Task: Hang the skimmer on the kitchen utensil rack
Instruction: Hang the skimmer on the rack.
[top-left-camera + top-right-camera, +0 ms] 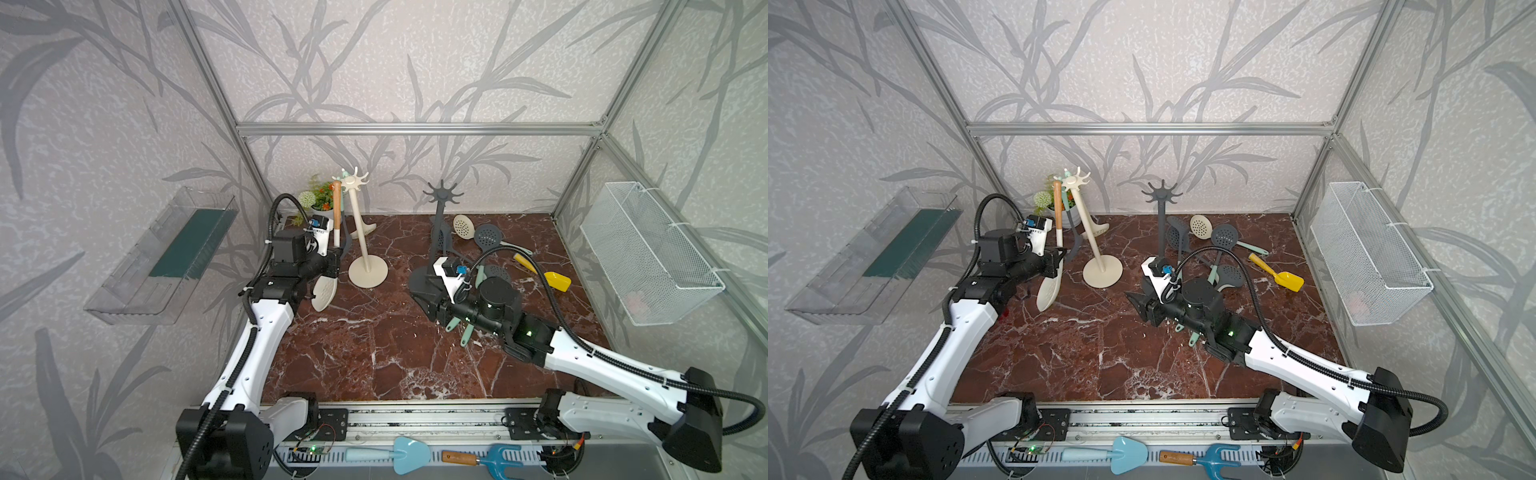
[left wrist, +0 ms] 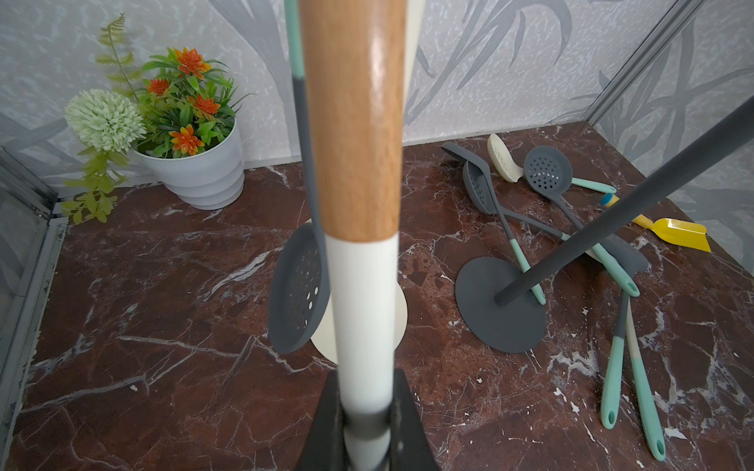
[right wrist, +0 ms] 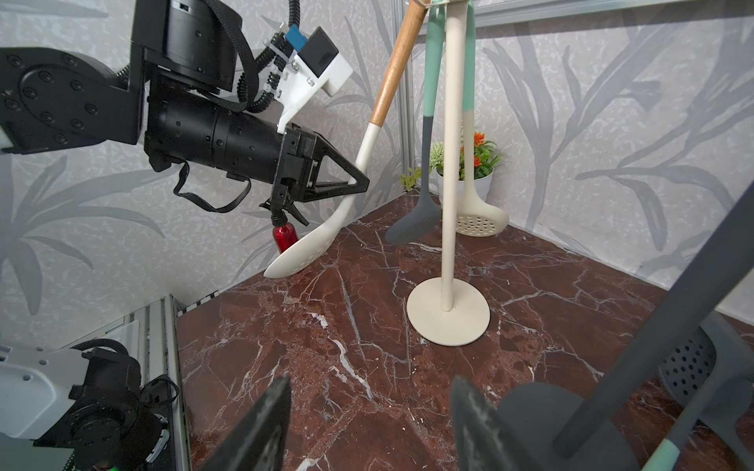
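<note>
Two utensil racks are seen standing on the marble desk (image 1: 374,353): a cream rack (image 3: 449,244) toward the left and a dark grey rack (image 1: 1161,232) toward the right. The cream skimmer (image 3: 369,142) is held by the left jaws, which are closed tight on the white part of its stem, just below the wooden handle. It is carried nearly upright and slightly tilted, with the perforated bowl low beside the left arm (image 1: 266,332) and the handle's tip raised to the hooks at the cream rack's crown. Whether the tip is caught on a hook cannot be told.

A grey skimmer (image 3: 412,232) and a cream skimmer (image 3: 481,222) are hung from the same crown. The right jaws are held apart with nothing between them, well above the desk just beside the grey rack's post. Several loose skimmers (image 1: 488,235) and a yellow scoop (image 1: 555,280) are scattered behind the right arm (image 1: 582,357). A potted plant (image 2: 196,171) is placed in the far left corner, and a red bottle (image 3: 283,238) is glimpsed behind the held skimmer's bowl.
</note>
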You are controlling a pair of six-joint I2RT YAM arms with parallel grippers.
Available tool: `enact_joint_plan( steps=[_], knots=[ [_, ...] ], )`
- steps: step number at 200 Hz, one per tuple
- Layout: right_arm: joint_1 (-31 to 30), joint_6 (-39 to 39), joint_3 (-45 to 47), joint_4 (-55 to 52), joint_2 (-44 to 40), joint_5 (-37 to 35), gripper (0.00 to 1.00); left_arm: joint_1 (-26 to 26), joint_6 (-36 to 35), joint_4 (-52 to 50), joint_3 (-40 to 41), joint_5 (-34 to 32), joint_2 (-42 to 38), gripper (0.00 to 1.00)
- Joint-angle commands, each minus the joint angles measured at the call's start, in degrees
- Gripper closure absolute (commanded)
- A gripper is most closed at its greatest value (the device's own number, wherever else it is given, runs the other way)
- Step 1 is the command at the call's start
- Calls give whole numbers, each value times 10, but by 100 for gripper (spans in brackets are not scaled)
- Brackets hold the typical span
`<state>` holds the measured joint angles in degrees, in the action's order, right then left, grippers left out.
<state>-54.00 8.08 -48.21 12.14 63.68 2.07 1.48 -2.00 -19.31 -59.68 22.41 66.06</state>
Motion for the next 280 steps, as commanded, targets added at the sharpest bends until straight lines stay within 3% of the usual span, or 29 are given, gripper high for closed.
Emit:
enact_joint_plan(
  steps=[1, 111, 204, 220, 280],
  knots=[
    [-1, -2, -4, 14, -10, 4, 37, 2, -15, -16, -17, -15, 15, 100],
    [0, -12, 9, 13, -26, 1, 37, 16, -42, -60, -48, -43, 69, 100],
    [4, -15, 6, 6, -31, 5, 37, 35, -66, -113, -100, -93, 109, 78],
    [4, -14, 5, 1, -32, 4, 37, 35, -64, -117, -104, -92, 113, 68],
    [4, 2, 5, -23, -37, -16, 35, 41, -32, -112, -104, -99, 96, 48]
  ],
)
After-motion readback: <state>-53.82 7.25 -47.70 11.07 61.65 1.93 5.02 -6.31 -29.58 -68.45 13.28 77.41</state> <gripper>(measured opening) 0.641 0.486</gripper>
